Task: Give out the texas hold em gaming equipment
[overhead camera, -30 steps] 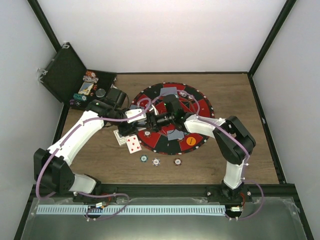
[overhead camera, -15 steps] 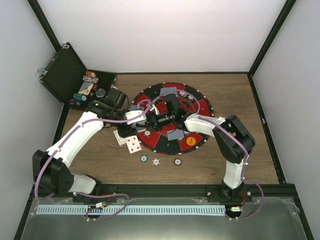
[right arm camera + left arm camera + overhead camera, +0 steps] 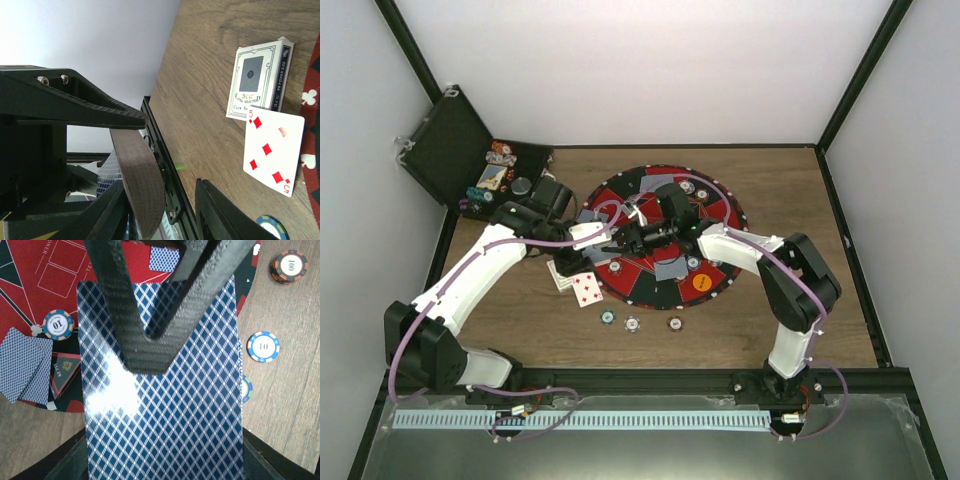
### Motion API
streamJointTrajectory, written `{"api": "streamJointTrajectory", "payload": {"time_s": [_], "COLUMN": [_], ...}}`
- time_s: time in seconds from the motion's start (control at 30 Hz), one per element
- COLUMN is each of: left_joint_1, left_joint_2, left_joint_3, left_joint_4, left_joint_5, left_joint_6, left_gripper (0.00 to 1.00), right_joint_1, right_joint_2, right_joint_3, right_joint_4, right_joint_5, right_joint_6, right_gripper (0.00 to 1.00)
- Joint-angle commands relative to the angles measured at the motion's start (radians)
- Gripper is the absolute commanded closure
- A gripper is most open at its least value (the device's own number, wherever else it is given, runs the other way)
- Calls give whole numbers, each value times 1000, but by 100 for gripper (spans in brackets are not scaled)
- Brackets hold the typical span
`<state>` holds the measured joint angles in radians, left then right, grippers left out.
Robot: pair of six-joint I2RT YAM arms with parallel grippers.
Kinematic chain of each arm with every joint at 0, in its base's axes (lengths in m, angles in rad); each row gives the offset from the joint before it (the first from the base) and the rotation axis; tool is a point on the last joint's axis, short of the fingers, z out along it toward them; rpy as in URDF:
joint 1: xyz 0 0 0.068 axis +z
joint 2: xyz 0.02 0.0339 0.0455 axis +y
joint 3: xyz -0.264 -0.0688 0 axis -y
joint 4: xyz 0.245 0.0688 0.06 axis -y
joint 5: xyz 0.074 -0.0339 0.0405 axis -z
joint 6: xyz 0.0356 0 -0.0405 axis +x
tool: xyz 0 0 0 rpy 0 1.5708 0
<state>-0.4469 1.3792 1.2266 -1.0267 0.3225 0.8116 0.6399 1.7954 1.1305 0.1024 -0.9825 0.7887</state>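
Above the table (image 3: pixel 800 300), at the mat's (image 3: pixel 715 215) left edge, my left tool (image 3: pixel 150 347) was clamped on the cards (image 3: pixel 165 430), offering them to my right tool (image 3: pixel 632 238), whose grip I could not tell.

Arm hardware, both units
Left arm (image 3: pixel 470 272) and right arm (image 3: pixel 736 249): white link shells, black joint housings, lilac cable (image 3: pixel 400 345) looped along each. End effector fingers (image 3: pixel 117 300) black with carbon weave; two bright screws (image 3: pixel 64 78) on a left gripper finger.
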Motion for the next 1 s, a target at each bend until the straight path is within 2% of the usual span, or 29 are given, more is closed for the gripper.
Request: {"api": "streamJointTrajectory", "payload": {"time_s": [0.0, 0.1, 0.17, 0.33, 0.43, 0.67, 0.97], "left_joint_1": [2, 3, 3, 2, 2, 2, 2], "left_joint_2": [-55, -57, -57, -54, -54, -49, -52], "left_joint_3": [3, -2, -3, -5, -11, -26, -39], "left_joint_4": [19, 19, 20, 22, 25, 34, 38], "left_joint_5": [27, 21, 18, 20, 16, -15, -43], "left_joint_6": [10, 12, 13, 11, 11, 16, 23], "left_gripper": [96, 96, 96, 96, 96, 96, 96], "right_joint_1": [-24, -25, -26, -26, -27, -78, -277], "right_joint_2": [-11, -22, -34, -59, -74, -139, -268], "right_joint_3": [11, 16, 18, 21, 20, -12, -164], "right_joint_4": [-133, -148, -153, -151, -150, -184, -285], "right_joint_5": [63, 68, 70, 69, 67, 66, 52], "right_joint_6": [-59, -66, -66, -49, -44, -59, -154], "right_gripper": [62, 62, 66, 90, 99, 99, 99]}}
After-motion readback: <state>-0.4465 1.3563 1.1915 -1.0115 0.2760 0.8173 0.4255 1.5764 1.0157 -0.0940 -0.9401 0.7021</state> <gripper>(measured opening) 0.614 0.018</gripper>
